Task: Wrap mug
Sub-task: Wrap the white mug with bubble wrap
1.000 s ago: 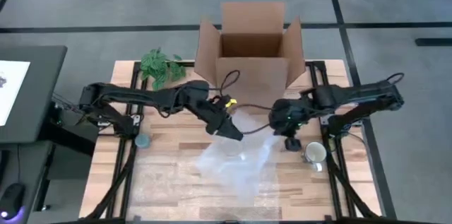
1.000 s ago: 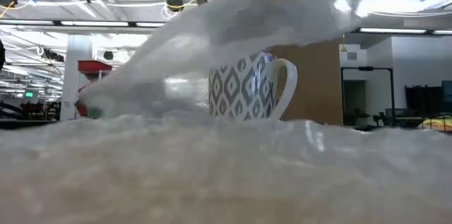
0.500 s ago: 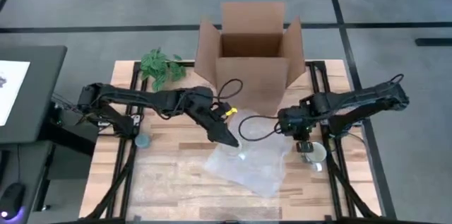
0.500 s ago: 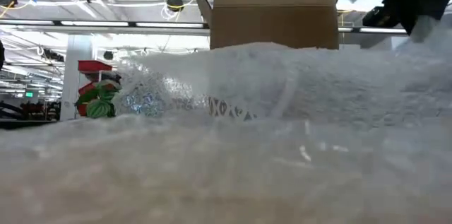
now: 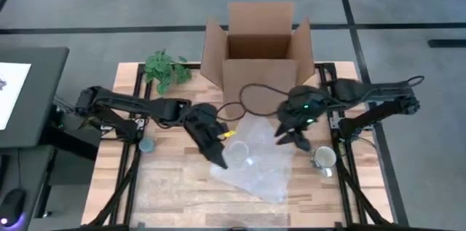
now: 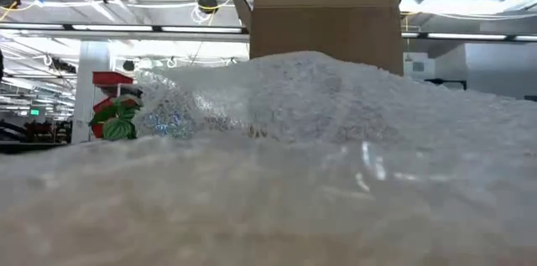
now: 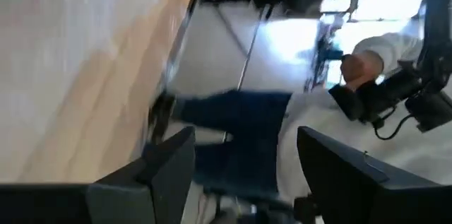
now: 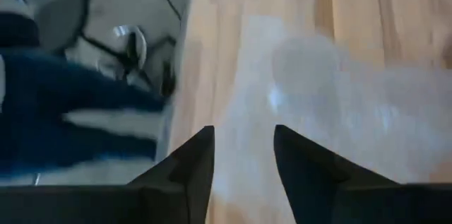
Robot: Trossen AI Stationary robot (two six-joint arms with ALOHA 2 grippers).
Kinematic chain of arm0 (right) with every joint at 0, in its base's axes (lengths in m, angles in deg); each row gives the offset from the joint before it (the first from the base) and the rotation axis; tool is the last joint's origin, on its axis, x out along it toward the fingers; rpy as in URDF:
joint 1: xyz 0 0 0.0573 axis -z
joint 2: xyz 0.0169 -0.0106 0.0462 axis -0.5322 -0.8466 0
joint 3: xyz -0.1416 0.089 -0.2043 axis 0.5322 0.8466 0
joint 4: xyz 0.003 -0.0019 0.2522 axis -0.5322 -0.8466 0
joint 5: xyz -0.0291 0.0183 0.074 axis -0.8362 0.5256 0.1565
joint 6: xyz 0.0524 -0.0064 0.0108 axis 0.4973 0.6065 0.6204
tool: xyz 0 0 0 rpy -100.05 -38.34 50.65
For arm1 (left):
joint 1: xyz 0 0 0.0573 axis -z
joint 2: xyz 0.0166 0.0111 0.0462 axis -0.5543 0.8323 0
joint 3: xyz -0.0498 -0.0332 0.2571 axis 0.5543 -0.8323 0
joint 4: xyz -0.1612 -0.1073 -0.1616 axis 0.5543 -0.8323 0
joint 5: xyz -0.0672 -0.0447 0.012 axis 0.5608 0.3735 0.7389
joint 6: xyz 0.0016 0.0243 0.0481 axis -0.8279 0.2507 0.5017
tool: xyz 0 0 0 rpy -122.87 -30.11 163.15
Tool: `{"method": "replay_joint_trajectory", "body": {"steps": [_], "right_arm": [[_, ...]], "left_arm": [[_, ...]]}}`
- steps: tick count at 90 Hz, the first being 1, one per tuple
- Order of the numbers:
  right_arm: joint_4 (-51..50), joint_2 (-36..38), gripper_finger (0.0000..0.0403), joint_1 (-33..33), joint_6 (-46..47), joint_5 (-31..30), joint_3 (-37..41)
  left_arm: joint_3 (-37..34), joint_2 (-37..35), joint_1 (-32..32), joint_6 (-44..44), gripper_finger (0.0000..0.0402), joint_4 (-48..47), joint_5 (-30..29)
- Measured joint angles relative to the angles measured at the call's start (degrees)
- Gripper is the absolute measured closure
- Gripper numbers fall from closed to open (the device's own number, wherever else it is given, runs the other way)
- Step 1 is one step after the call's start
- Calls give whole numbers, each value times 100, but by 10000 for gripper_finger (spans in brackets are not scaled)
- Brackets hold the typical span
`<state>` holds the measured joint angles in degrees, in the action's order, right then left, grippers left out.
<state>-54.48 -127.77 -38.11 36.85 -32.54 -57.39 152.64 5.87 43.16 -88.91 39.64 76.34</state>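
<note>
The mug [image 5: 239, 152] stands on the table under a sheet of clear bubble wrap [image 5: 258, 164] and shows through it as a pale ring. In the low view the wrap [image 6: 319, 98] humps over it, leaving hardly any of the mug's grey pattern [image 6: 262, 132] visible. My left gripper [image 5: 218, 159] is open at the wrap's left edge, beside the mug, with nothing between its fingers [image 7: 169, 167]. My right gripper [image 5: 291, 138] is open above the wrap's far right part, and its wrist view looks down on the wrap [image 8: 339, 104].
An open cardboard box [image 5: 258, 49] stands at the table's far edge behind both grippers. A green plant [image 5: 166, 67] lies far left and a small blue object [image 5: 147, 145] at the left. A second mug [image 5: 324, 158] stands at the right. A person [image 7: 367, 61] is beyond the table.
The raised flap of wrap has been drawn over the mug toward the table's right and now lies draped on it, hiding nearly all of it. My right gripper has gone right with the flap, then back toward the far edge. My left gripper has moved toward the near left.
</note>
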Motion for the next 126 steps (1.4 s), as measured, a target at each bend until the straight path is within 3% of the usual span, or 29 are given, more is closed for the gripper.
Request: {"method": "replay_joint_trajectory", "body": {"steps": [15,39,47,59,75,100,113,126], "right_arm": [[970,-1088,296,2,-29,-27,4],[666,-2250,313,344,459,-687,13],[615,-2522,313,386,470,-745,11],[602,-2876,313,387,657,-890,5],[462,-2990,313,400,763,-905,-176],[-235,-2527,310,549,821,-748,-901],[-407,-2547,293,540,429,-763,-844],[-179,-2757,268,550,135,-1199,-517]], "left_arm": [[0,-700,310,-35,176,-928,-717],[0,-1444,734,552,176,-1625,-2803],[0,-1453,910,945,176,-1608,-3578],[-98,-1201,1097,1889,176,-1351,-3919],[-673,-680,1089,1930,176,-965,-4633],[-909,104,1106,1439,176,72,-4647],[-903,520,1150,1212,176,463,-4608],[-907,1195,1143,835,176,392,-4497]]}}
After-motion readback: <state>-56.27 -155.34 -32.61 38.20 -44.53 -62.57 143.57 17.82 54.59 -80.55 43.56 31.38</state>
